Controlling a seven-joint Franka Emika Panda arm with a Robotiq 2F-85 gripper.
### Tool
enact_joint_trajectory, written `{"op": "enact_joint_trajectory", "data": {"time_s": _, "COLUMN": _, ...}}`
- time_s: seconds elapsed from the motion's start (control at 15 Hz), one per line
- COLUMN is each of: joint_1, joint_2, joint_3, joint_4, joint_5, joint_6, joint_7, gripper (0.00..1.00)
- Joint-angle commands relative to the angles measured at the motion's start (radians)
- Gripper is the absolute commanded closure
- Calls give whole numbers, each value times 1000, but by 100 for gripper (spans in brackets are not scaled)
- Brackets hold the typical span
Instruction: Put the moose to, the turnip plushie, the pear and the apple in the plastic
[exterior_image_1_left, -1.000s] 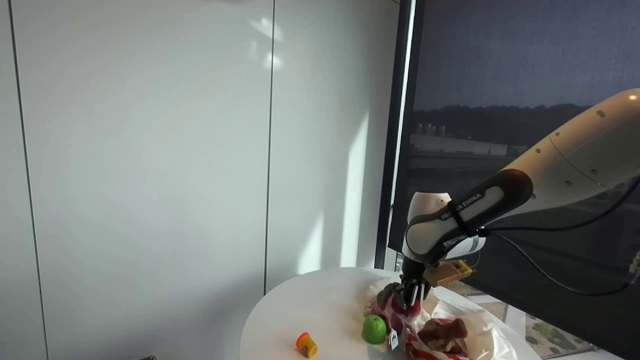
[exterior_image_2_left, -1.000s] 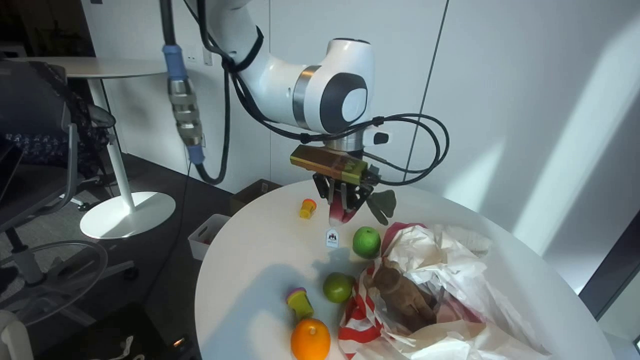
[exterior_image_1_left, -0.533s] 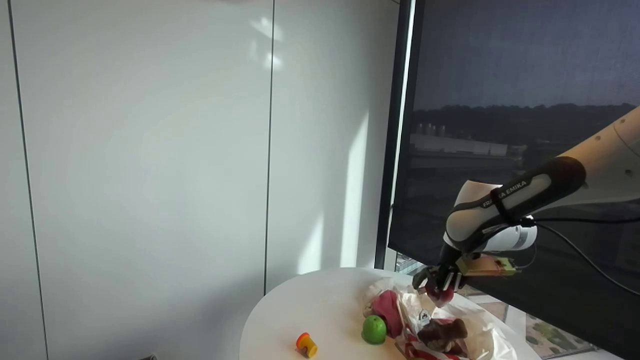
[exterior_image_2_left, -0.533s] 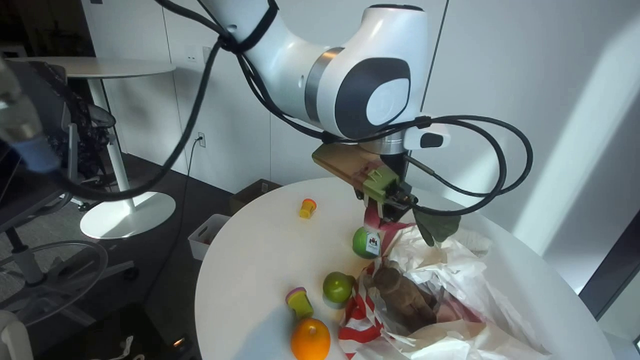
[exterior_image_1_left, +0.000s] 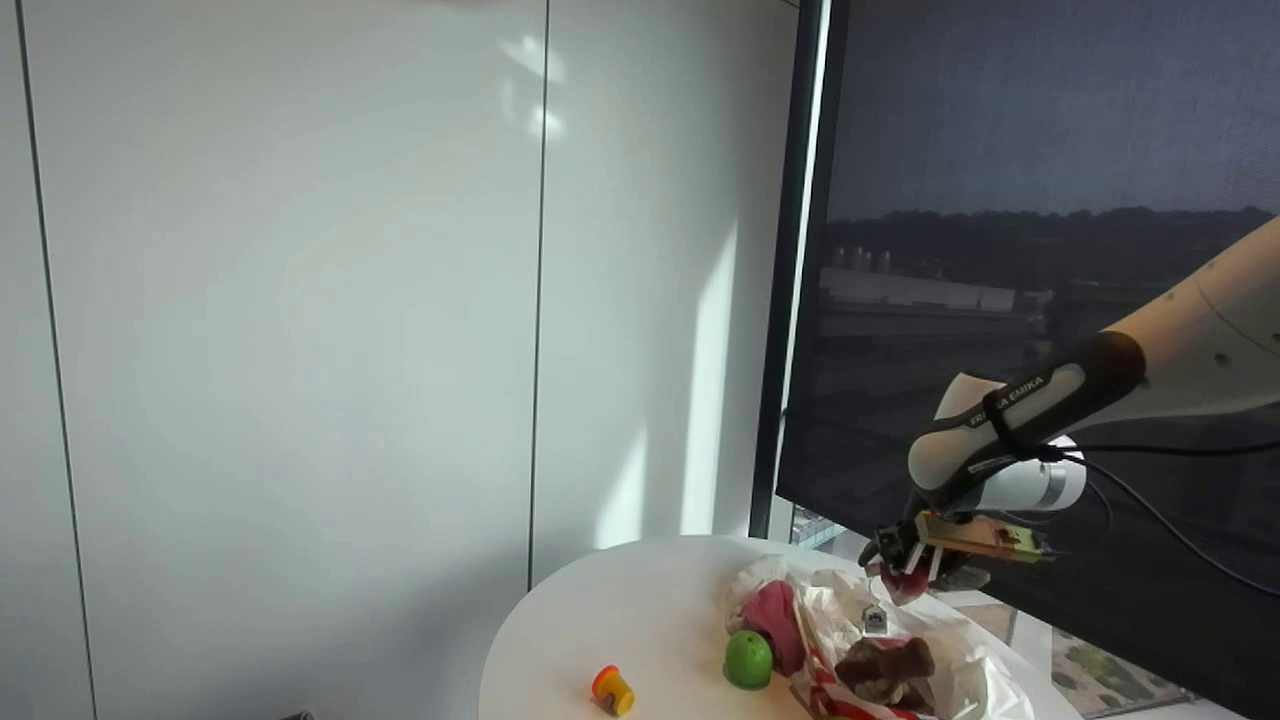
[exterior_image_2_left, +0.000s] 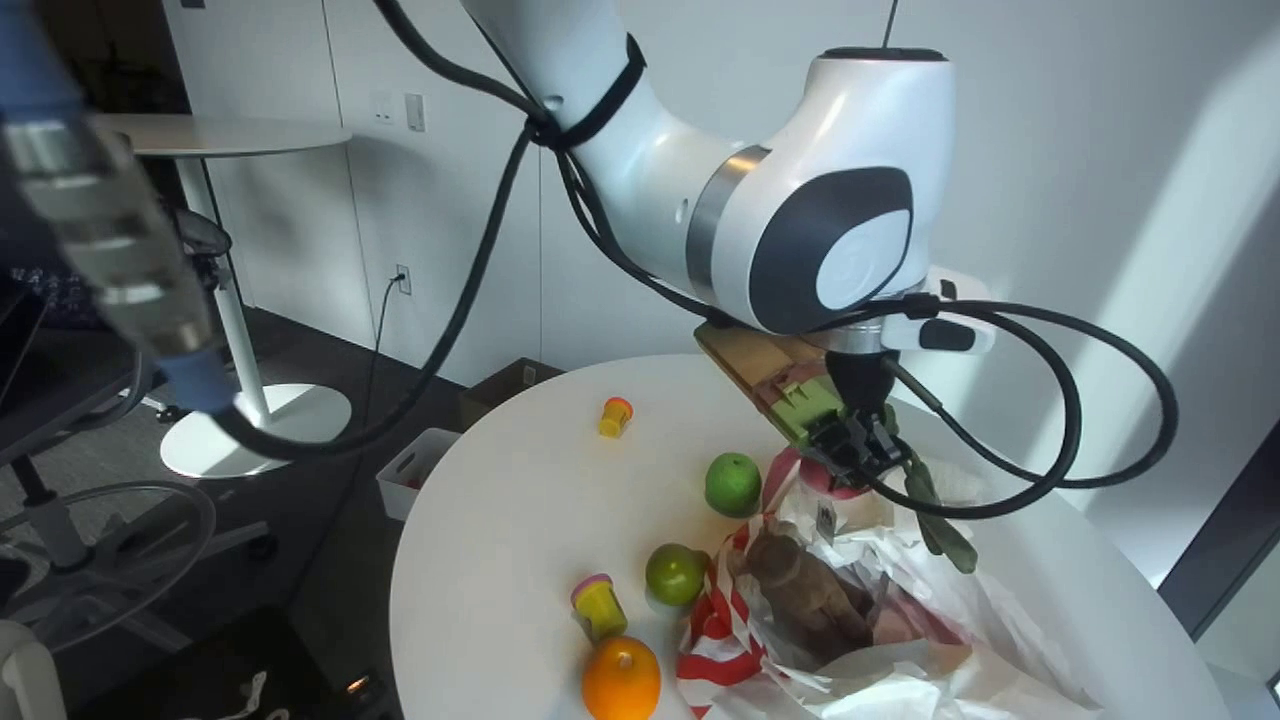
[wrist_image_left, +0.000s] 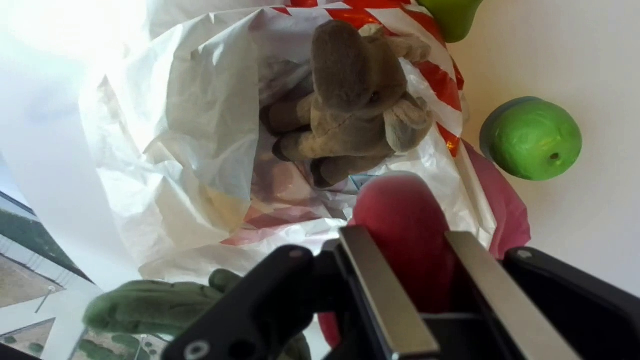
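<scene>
My gripper (wrist_image_left: 406, 232) is shut on the red turnip plushie (wrist_image_left: 400, 210), whose body fills the space between the fingers. Its green leaves (exterior_image_2_left: 945, 530) hang out to one side, and a paper tag (exterior_image_1_left: 875, 621) dangles below. The held plushie is above the far rim of the plastic (exterior_image_2_left: 850, 515), a crinkled whitish bag with red stripes, lying with its mouth gaping. Inside rests the brown moose (wrist_image_left: 355, 100). On the table outside, close to the bag, sit the green apple (wrist_image_left: 537, 140) and the green pear (exterior_image_2_left: 675, 575). The arm and cables partly cover the gripper in an exterior view.
An orange (exterior_image_2_left: 621, 680) and a small yellow cup with a purple lid (exterior_image_2_left: 600, 606) stand near the pear. Another yellow cup with a red lid (exterior_image_1_left: 613, 690) is farther off on the round white table (exterior_image_2_left: 510, 500). A pink flap (wrist_image_left: 500, 205) lies between apple and bag.
My gripper has carried the turnip plushie from beyond the apple across to the bag, and its leaves have swung round. Moose, apple, pear and bag stay put.
</scene>
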Motion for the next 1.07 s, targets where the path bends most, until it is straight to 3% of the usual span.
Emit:
{"op": "enact_joint_trajectory", "data": {"time_s": 0.0, "joint_1": 2, "joint_2": 179, "joint_3": -21, "joint_4": 136, "joint_5": -40, "joint_6": -1, "joint_7": 81, "gripper": 86}}
{"op": "enact_joint_trajectory", "data": {"time_s": 0.27, "joint_1": 39, "joint_2": 367, "joint_3": -84, "joint_4": 273, "joint_5": -112, "joint_6": -28, "joint_7": 186, "gripper": 86}}
{"op": "enact_joint_trajectory", "data": {"time_s": 0.4, "joint_1": 55, "joint_2": 454, "joint_3": -98, "joint_4": 343, "joint_5": -97, "joint_6": -66, "joint_7": 193, "gripper": 86}}
{"op": "enact_joint_trajectory", "data": {"time_s": 1.0, "joint_1": 86, "joint_2": 655, "joint_3": -71, "joint_4": 563, "joint_5": -38, "joint_6": -192, "joint_7": 142, "gripper": 86}}
